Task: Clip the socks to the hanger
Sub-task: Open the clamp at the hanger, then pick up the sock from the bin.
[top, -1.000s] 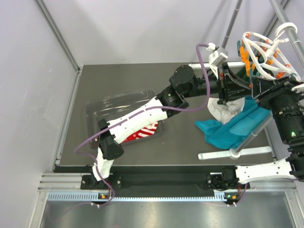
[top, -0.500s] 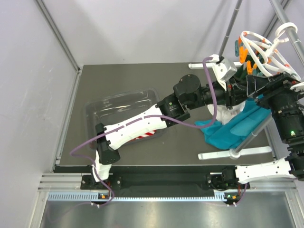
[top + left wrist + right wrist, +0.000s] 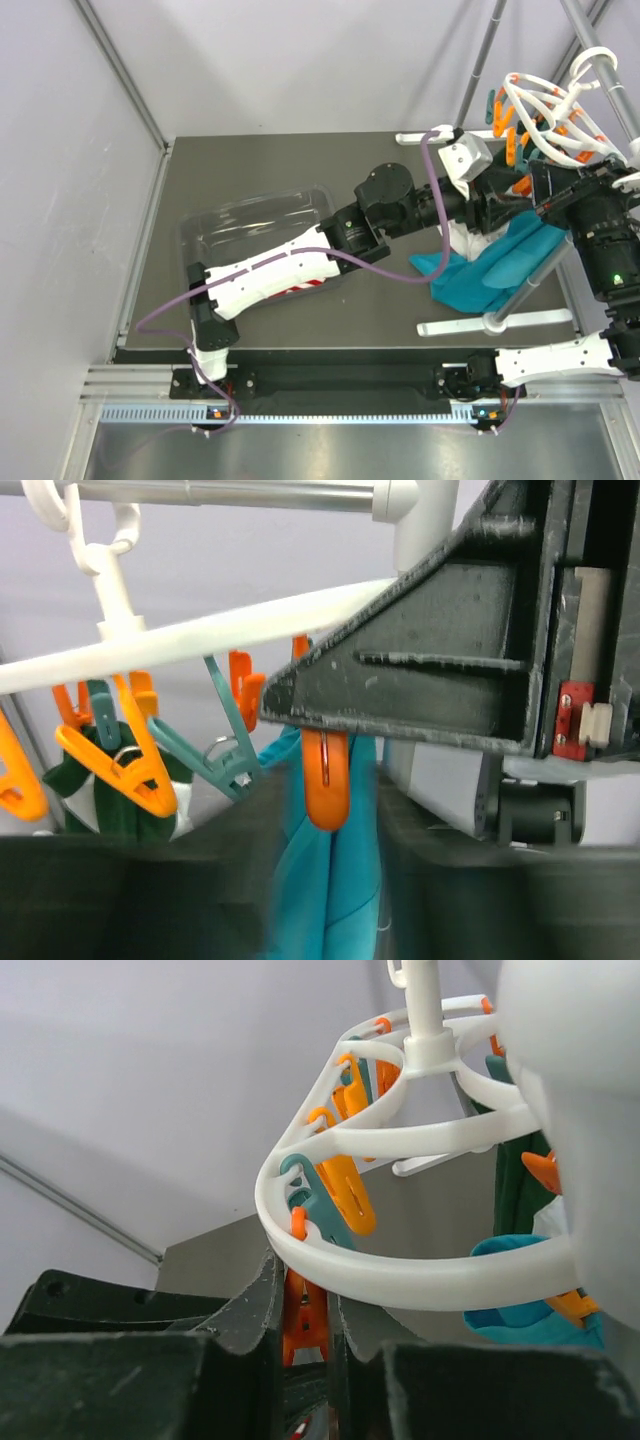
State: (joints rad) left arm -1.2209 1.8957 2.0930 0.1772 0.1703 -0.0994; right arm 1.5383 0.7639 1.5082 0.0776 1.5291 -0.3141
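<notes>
The white round hanger (image 3: 553, 108) hangs at the far right with orange and teal pegs. My right gripper (image 3: 541, 190) is shut on one orange peg (image 3: 305, 1325) under the hanger's rim (image 3: 400, 1285). My left gripper (image 3: 513, 206) reaches just left of it. Its fingers are open and hold nothing, with the teal cloth (image 3: 335, 880) beyond them. A bit of the red-and-white striped sock (image 3: 305, 284) shows in the clear tray (image 3: 250, 215) under my left arm. I cannot make out the dotted sock.
The teal cloth (image 3: 480, 275) drapes down onto the table, with a white cloth (image 3: 463, 236) beside it. Grey rack poles (image 3: 527, 283) and white feet (image 3: 495, 322) stand around the hanger. A dark green item (image 3: 110, 815) hangs clipped on the hanger.
My left gripper has turned almost in place, up under the hanger, next to the right gripper. The hanger has tilted slightly. The right arm has barely moved.
</notes>
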